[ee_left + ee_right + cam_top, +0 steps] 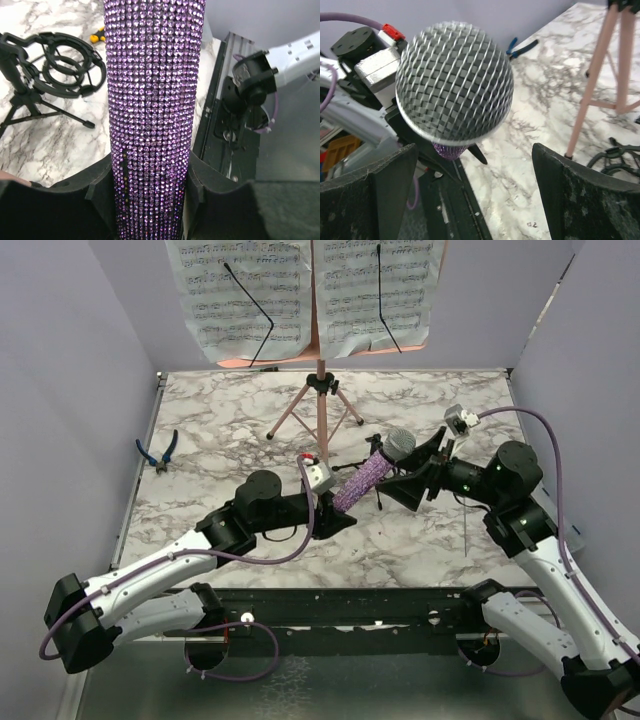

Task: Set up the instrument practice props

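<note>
The glittery purple microphone (362,480) is held off the table, tilted, with its silver mesh head (400,443) up and to the right. My left gripper (338,508) is shut on its lower handle; in the left wrist view the jaws (150,175) press both sides of the purple body (152,100). My right gripper (415,478) is open, and its fingers (370,195) stand wide on either side of the mesh head (454,82) without touching it. The small black tripod shock-mount (65,65) stands on the table nearby. The pink music stand (320,405) holds white sheet-music pages (240,295) at the back.
Blue-handled pliers (158,450) lie at the table's left edge. A yellow screwdriver handle (97,35) shows beyond the shock-mount. The stand's pink legs (592,95) spread over the marble table (220,430) just behind the grippers. Purple walls close three sides.
</note>
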You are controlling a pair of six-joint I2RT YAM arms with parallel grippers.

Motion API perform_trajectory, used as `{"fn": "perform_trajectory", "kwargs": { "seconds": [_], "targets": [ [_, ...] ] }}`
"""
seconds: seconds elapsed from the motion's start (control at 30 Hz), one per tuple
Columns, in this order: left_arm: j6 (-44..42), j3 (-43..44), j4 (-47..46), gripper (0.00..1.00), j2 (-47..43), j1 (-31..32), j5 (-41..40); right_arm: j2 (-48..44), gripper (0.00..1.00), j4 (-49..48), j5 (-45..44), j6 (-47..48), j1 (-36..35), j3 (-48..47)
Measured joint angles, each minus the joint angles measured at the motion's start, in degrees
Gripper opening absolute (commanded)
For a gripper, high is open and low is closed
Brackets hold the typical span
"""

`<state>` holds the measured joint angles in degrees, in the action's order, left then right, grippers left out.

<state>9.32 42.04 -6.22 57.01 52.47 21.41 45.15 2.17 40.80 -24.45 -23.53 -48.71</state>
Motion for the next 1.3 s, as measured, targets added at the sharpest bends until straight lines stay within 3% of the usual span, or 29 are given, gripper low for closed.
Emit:
{"fn": "perform_trajectory", "kwargs": {
  "seconds": [0.3,0.6,0.73,1.0,1.1,1.23,1.3],
  "targets": [
    [-4.00,-3.15,5.73,0.00,-5.73,0.00,4.13,3.63,0.91,-0.46,11.61,-2.05,0.00,-4.85],
    [-5.31,-4.04,8.00,0.00,-6.16,0.00,4.28,7.45,0.74,0.15,14.43,-3.13,0.00,-5.99],
    [-5.64,-4.07,8.35,0.00,-6.03,0.00,4.26,8.79,0.57,1.84,14.45,-2.47,0.00,-5.99],
    [-5.81,-4.07,8.94,0.00,-6.01,0.00,4.02,8.94,0.06,4.22,14.43,-0.48,0.00,-6.14],
    [-5.73,-4.07,8.96,0.13,-5.99,0.00,3.04,8.81,0.01,4.66,14.36,0.02,0.00,-6.19],
    [-5.68,-4.07,8.92,0.74,-5.99,0.15,1.99,8.33,0.01,5.40,13.62,0.59,0.00,-6.23],
    [-5.44,-4.07,8.48,0.84,-6.01,0.15,0.37,7.93,0.01,6.19,12.37,1.11,0.00,-6.23]
  ]
}}
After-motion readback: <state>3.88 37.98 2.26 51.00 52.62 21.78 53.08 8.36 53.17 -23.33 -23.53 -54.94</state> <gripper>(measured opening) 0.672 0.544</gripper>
